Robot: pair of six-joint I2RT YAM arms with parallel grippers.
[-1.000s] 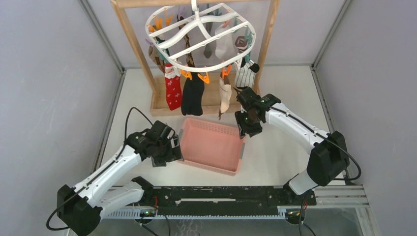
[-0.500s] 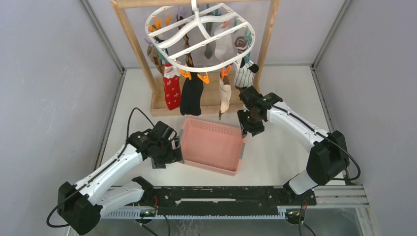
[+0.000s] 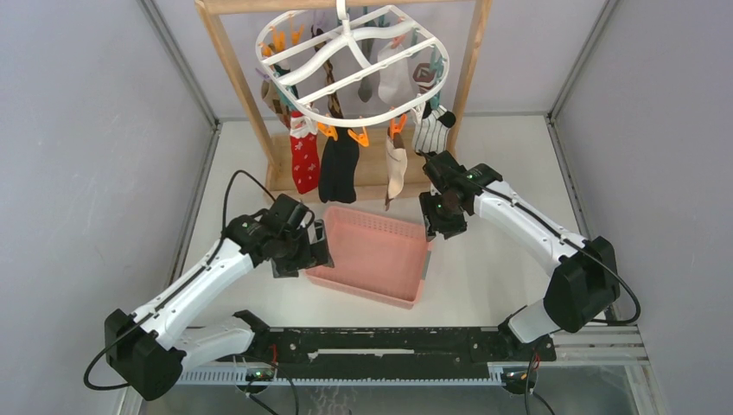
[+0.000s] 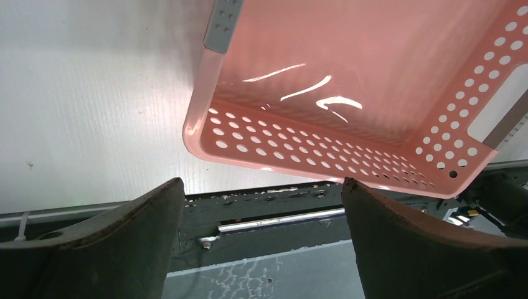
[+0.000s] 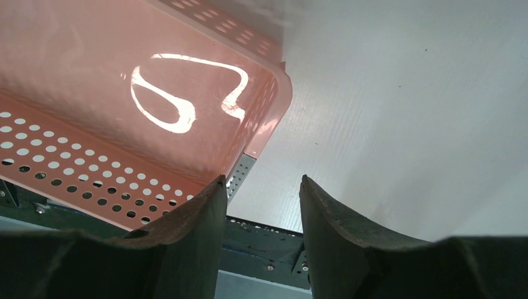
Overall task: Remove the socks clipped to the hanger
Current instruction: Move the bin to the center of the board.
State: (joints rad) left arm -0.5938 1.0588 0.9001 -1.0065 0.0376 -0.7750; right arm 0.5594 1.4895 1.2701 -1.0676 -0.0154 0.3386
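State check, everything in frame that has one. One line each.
hanger: hung by its hook from the wooden frame, tilted
socks: clipped on, hanging
pink basket: upright, empty
left gripper: open wide, empty, at the basket's left rim
right gripper: partly open, empty, by the basket's far right corner

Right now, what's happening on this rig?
The socks hang clipped to the white hanger on the wooden frame; the pink basket on the table is empty. The left gripper is open and empty at the basket's left edge. The right gripper, jaws apart and empty, hovers at its far right corner.
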